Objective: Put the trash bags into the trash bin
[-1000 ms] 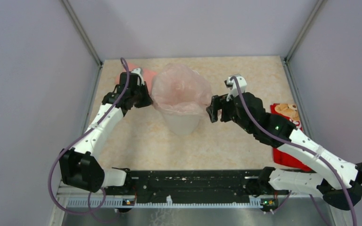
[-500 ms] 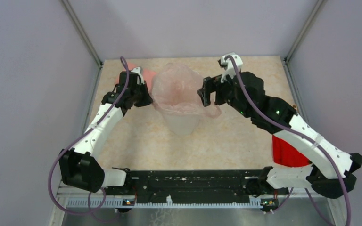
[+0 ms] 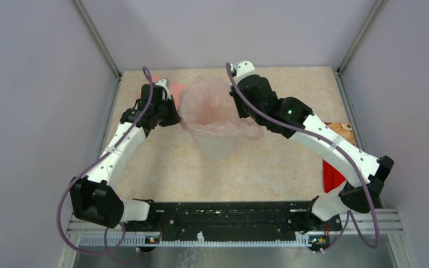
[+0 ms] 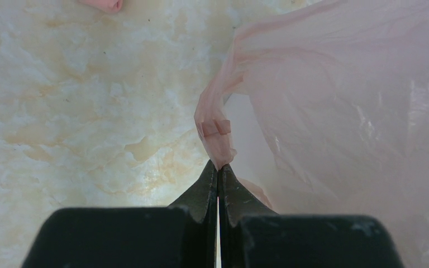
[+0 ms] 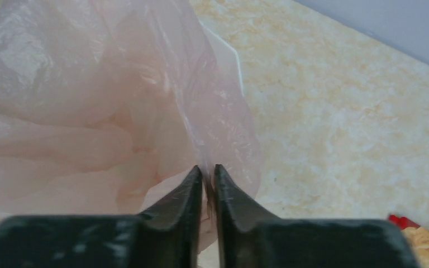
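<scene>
**Bag sitting over the bin, both hands pinching its edges**

So the pale pink trash bag (image 3: pixel 215 106) is spread over the mouth of the white trash bin (image 3: pixel 215 147), puffed up and crinkly. From the top view it covers the whole rim, and only the bin's tapered lower part pokes out underneath. The bin stands upright on the marble-look surface (image 3: pixel 268 164), roughly in the middle between the two arms.

The left hand (image 4: pixel 218 167) is at the bag's left edge. Its fingers are pressed right together, with a twisted little tab of the film caught between the tips. The rest of the bag balloons off to the right in that wrist view.

The right hand (image 5: pixel 208 170) is over on the bag's right side, reaching in from the far right. Its fingers are nearly touching, with a thin fold of the film running down between them, so it looks clamped on the bag too. A bit of the bin's white rim shows past the film there, and in the top view a loose flap of the bag hangs out over the bin's right side.

Other stuff: a folded pink cloth (image 3: pixel 157 81) peeks out behind the left arm at the far left corner. A red packet (image 3: pixel 328 177) lies near the right edge, partly under the right arm.
</scene>
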Controlling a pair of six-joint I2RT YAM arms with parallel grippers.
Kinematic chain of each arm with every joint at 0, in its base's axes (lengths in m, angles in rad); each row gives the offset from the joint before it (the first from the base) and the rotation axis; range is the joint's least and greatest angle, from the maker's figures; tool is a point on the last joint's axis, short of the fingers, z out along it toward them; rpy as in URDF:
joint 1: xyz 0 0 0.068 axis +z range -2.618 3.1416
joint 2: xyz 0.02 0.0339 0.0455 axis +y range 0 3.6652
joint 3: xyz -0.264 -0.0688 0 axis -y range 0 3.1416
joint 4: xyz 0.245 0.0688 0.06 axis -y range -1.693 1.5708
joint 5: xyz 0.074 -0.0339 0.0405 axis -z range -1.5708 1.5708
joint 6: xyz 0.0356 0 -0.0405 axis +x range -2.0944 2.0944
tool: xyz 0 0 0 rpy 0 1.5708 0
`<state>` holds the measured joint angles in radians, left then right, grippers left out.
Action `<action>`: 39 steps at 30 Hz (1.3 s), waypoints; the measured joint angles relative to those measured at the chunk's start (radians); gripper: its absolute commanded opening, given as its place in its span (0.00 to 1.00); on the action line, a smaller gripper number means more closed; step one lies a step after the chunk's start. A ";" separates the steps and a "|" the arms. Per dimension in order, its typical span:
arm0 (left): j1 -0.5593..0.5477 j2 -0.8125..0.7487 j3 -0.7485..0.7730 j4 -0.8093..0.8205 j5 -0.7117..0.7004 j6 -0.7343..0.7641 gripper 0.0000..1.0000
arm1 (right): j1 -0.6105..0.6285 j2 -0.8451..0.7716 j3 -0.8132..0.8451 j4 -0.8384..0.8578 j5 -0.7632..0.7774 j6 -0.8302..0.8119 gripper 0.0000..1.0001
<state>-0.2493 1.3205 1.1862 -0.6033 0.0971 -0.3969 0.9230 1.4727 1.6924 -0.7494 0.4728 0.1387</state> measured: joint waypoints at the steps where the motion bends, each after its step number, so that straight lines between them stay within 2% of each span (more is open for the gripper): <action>1: 0.000 0.000 0.002 -0.002 0.000 0.000 0.00 | -0.006 0.002 0.006 -0.007 0.002 -0.002 0.05; 5: 0.000 0.000 0.008 -0.002 0.000 0.001 0.00 | -0.056 0.000 0.019 0.007 -0.006 0.004 0.03; 9: 0.000 0.000 0.008 -0.003 0.000 0.003 0.00 | -0.156 -0.001 0.017 0.032 -0.114 0.021 0.00; 18: 0.000 0.002 0.010 -0.002 0.000 0.004 0.00 | -0.358 0.006 -0.039 0.142 -0.384 0.085 0.00; 33: 0.000 0.014 0.011 0.000 0.004 0.003 0.00 | -0.418 0.094 -0.200 0.246 -0.529 0.171 0.00; 39: 0.000 0.014 0.011 0.005 0.011 0.003 0.00 | -0.430 0.102 -0.206 0.273 -0.558 0.197 0.00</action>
<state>-0.2493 1.3346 1.1969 -0.5983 0.1085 -0.3939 0.4931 1.5745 1.4860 -0.4763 -0.0849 0.3355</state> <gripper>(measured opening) 0.007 0.005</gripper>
